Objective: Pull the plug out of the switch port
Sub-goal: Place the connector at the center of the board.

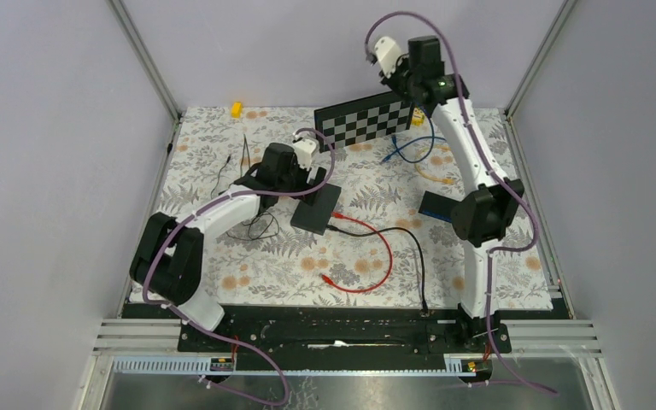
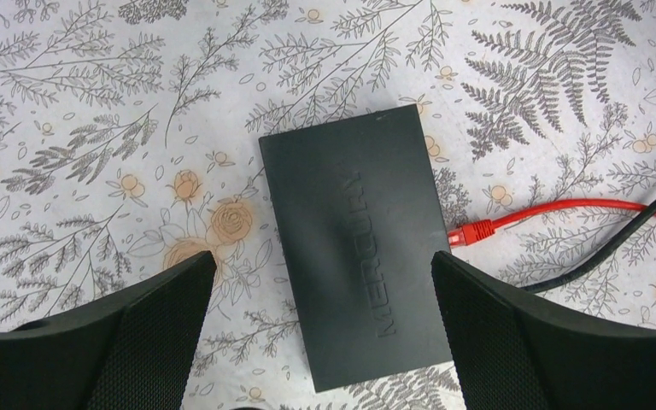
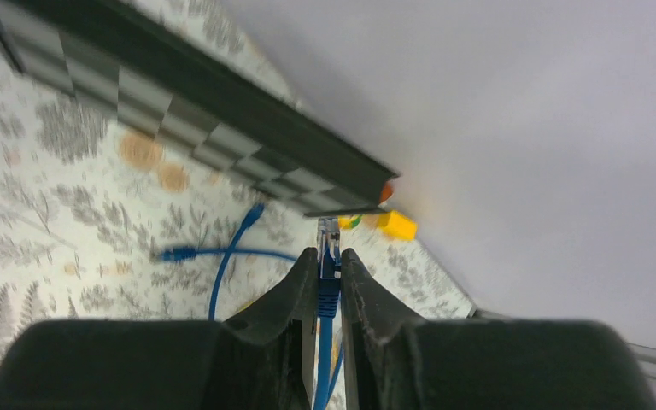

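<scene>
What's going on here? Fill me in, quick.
The right gripper is shut on a blue network cable's plug, held up near the black-and-white checkerboard panel. The left gripper hangs open over the flat black switch box on the floral mat. A red cable's plug sits against the switch's side; whether it is seated I cannot tell.

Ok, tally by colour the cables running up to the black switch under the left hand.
Red cable: 1
Black cable: 1
Total: 2
</scene>
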Tool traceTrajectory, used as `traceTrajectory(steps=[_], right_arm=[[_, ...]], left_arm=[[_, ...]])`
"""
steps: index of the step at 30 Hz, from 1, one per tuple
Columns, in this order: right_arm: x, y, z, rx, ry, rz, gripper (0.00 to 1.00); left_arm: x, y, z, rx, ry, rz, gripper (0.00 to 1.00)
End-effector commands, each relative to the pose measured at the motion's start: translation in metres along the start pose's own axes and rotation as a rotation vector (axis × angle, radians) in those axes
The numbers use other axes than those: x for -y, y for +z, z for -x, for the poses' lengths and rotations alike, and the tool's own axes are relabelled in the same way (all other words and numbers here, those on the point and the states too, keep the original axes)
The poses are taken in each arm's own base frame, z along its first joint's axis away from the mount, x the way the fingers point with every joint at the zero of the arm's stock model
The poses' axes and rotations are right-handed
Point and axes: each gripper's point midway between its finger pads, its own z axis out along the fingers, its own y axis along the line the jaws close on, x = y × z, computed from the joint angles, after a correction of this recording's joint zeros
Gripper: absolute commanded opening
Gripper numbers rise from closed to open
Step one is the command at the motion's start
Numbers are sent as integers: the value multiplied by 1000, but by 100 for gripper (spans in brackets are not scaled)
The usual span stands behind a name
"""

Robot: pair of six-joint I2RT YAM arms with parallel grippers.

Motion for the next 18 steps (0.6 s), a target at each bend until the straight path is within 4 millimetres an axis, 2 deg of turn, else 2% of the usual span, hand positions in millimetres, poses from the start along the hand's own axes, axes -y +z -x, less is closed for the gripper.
traceTrajectory(steps=[1,8,14,18], right_arm=[[-39,41,-66,-207,-148,72,3],[-93,67,-128,-353,-298,143,10],[-143,81,-146,-401,-315,224,11],[-153,94,-148,-433,-324,209,13]], left_arm=[[-2,-16,17,74,6,-2,99],[-7,-24,12,77,8,10,99],[-11,-27,9,75,-1,17,99],[-14,-29,9,73,-11,19,99]])
